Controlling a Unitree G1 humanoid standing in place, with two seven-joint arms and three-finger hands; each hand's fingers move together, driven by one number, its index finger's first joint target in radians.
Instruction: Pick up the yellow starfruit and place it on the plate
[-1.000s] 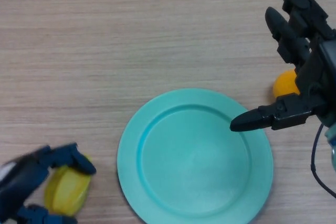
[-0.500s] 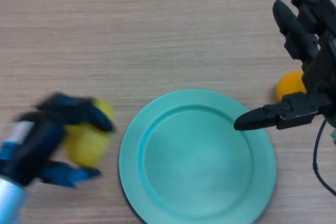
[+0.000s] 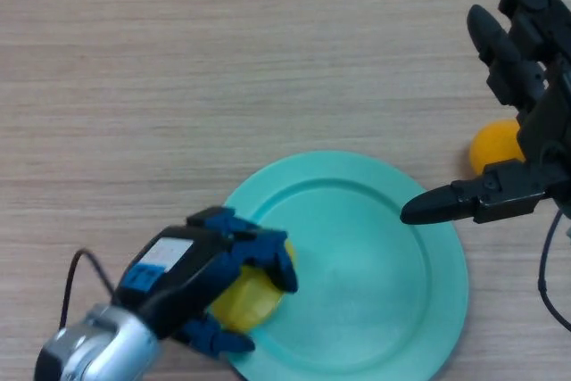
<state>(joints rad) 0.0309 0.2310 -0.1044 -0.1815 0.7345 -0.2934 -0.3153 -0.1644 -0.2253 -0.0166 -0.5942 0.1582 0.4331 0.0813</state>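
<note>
My left hand point(image 3: 201, 274) is curled round the yellow starfruit point(image 3: 245, 299) and holds it over the left edge of the teal plate point(image 3: 375, 274). Most of the fruit is hidden by the fingers. I cannot tell whether the fruit touches the plate. My right hand point(image 3: 526, 122) is open at the right edge, fingers straight, its thumb reaching over the plate's right rim.
An orange round fruit point(image 3: 493, 145) lies on the wooden table point(image 3: 178, 60) just right of the plate, partly hidden behind my right hand.
My left hand has carried the starfruit up from the lower left corner and rightwards, to above the plate's left edge. The right hand has barely moved.
</note>
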